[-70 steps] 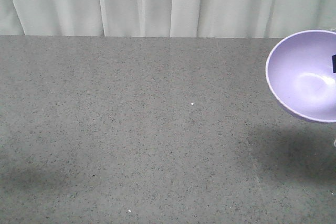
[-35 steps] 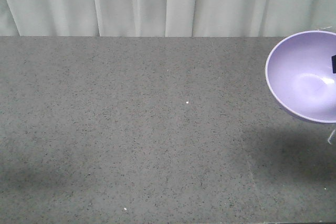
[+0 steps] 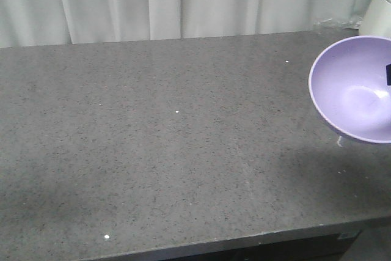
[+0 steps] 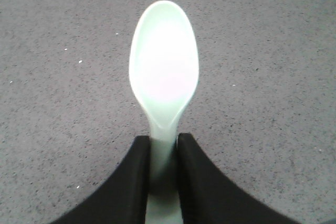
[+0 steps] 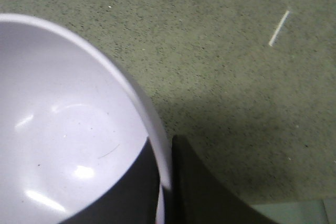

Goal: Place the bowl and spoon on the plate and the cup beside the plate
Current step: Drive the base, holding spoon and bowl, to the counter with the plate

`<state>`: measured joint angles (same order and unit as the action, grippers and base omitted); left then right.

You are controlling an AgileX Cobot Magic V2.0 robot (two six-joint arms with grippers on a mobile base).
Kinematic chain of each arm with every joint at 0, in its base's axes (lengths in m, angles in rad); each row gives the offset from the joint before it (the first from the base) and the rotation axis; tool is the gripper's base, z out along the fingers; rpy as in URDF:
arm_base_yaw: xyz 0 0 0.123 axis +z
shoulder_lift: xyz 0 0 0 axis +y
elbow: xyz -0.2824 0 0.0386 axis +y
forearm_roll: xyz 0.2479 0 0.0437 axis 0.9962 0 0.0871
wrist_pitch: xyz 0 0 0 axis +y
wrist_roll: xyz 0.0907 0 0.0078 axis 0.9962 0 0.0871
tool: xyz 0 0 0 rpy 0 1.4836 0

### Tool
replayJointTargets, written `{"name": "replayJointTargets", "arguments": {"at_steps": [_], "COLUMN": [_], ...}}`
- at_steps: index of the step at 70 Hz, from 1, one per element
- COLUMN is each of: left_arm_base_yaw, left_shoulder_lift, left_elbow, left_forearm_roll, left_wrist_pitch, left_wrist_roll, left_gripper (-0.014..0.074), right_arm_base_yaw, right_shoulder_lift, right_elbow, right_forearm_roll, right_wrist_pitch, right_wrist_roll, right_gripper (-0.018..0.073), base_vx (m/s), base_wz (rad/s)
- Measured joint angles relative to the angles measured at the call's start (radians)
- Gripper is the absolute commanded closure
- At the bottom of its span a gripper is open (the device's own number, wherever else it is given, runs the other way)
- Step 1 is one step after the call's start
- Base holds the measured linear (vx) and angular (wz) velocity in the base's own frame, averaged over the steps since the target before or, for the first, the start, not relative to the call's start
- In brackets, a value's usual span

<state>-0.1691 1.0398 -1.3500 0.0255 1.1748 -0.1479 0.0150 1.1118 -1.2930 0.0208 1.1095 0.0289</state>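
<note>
Exterior front-facing view: what do you log? (Control)

I log the bowl [image 3: 353, 90] at the right edge, cut by the frame, tilted with its mouth toward the camera and its shadow on the grey speckled worktop [image 3: 183, 151] below it. A pale curtain [image 3: 183, 4] hangs behind. This view shows no spoon, and of the pincers only a dark sliver inside the bowl. (Operator)

What do the wrist views add? (Control)

The left wrist view gives me the spoon [image 4: 164, 61], hollow side up and pointing away from the camera over the worktop. The left pincer [image 4: 164, 142] is clamped on its handle just behind the hollow, one black finger on each side. The right wrist view shows the right pincer [image 5: 163, 153] closed on the bowl's rim, one finger inside the bowl and one outside against the wall. The bowl fills the left of that view, and a thin white streak [image 5: 278, 28] lies on the worktop well apart from it. (Operator)
</note>
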Motion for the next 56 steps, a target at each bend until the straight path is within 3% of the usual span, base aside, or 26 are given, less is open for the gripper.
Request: {"name": "replayJointTargets", "arguments": {"at_steps": [56], "left_arm_base_yaw": [0.0], "left_shoulder_lift": [0.0], "left_elbow": [0.0], "left_forearm_roll": [0.0], "left_wrist_pitch": [0.0], "left_wrist_roll": [0.0], "left_gripper": [0.0603], "right_arm_base_yaw": [0.0], "right_shoulder_lift": [0.0], "right_elbow": [0.0], "right_forearm_roll": [0.0], "right_wrist_pitch": [0.0], "right_wrist_roll": [0.0], "right_gripper": [0.057], "base_vx": [-0.06], "base_wz": [-0.43]}}
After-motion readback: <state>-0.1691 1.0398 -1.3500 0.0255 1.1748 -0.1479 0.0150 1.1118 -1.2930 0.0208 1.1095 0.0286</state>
